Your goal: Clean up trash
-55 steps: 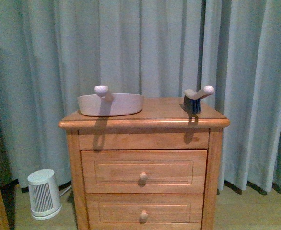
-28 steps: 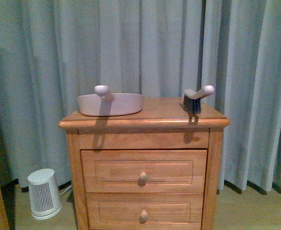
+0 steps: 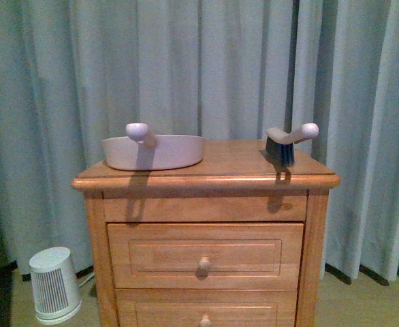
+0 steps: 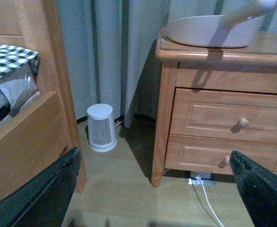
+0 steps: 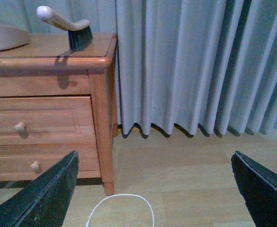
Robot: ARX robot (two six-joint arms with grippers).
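No trash shows in any view. A beige dustpan with a round-ended handle rests at the left of the wooden nightstand's top. A dark-bristled brush stands at its right. The dustpan also appears in the left wrist view, and the brush in the right wrist view. My left gripper hangs open low over the floor in front of the nightstand's left leg, nothing between its fingers. My right gripper is open over bare floor beside the nightstand's right leg. Neither arm shows in the front view.
A small white heater stands on the floor left of the nightstand. A wooden bed frame with a checked pillow is further left. A white cable loops on the floor. Grey curtains hang behind.
The front view has drawn closer to the nightstand, which now looks larger and sits slightly lower in the picture. Dustpan and brush keep their places on it.
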